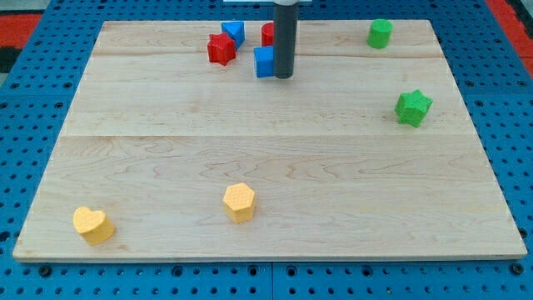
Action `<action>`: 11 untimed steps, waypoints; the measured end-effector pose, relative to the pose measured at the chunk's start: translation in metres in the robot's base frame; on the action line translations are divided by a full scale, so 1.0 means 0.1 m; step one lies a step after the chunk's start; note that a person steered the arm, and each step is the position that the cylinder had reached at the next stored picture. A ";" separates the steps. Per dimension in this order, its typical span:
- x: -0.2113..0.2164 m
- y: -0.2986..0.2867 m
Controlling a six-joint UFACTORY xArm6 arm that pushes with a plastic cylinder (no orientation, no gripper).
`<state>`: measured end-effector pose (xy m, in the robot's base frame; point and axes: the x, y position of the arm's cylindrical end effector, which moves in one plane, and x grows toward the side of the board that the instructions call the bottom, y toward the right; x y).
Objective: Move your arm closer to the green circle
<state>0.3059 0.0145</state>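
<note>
Wooden board (250, 150): round green circle (380, 33), my tip (283, 77) well apart

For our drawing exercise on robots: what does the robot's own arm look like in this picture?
Only a straight, dark grey, round rod shows, coming down from the view's top. My tip is its plain blunt lower end. No cables, markings or fingers are visible.

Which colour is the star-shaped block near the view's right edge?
Green: the star block, seen clearly in the camera view.

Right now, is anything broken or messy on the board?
Nothing stands out. My tip sits beside the blue cube, and the green circle stands upright at the view's top right. No block looks damaged.
</note>
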 end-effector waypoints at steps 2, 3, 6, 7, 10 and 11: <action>-0.32 -0.14; -0.09 0.01; 0.04 0.47; -0.10 0.59; -0.02 0.59; -0.49 0.74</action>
